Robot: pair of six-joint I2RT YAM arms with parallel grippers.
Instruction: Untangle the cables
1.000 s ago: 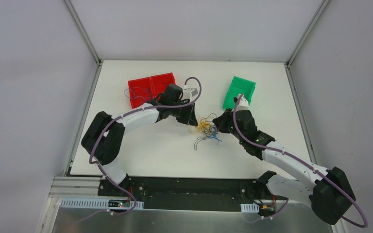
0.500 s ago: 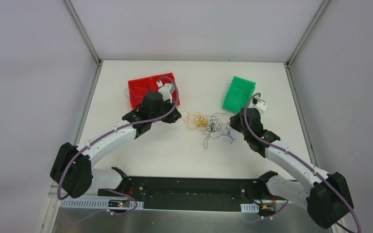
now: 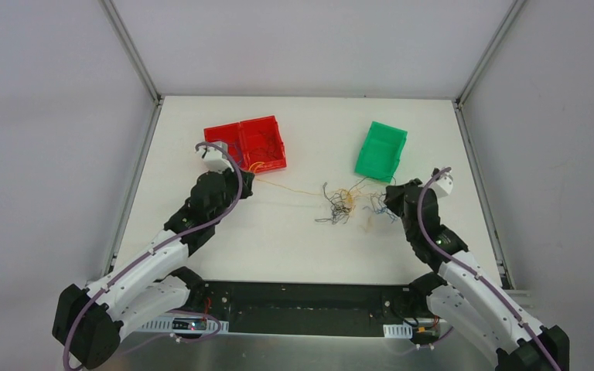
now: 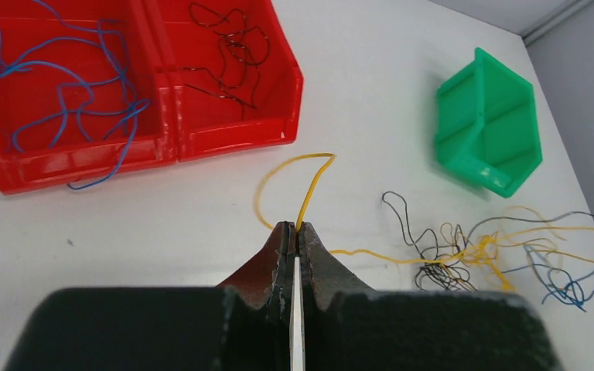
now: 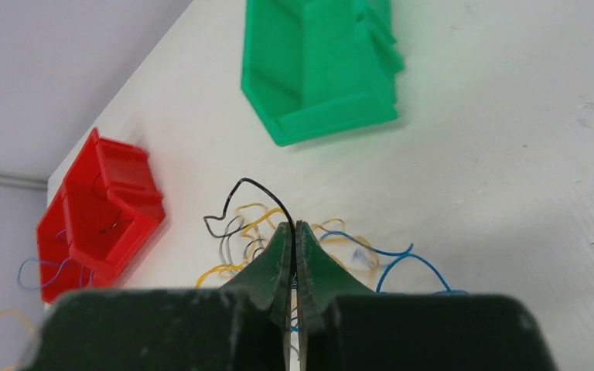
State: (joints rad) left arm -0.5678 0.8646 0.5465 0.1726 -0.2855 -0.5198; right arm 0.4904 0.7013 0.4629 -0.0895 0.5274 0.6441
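Step, as judged: pull-apart, arms drawing opposite ways on tangle of cables, which lies mid-table between grippers.
Beside red two-compartment bin: left gripper, jaws pressed together, pinching yellow wire; yellow wire runs stretched to tangle.
Near green bin: right gripper, jaws pressed together, pinching black wire.
Next, likely: slow, wider pull till yellow wire slips free; hair-thin loops may snag.
Room: plain grey walls.
Surface: white tabletop.
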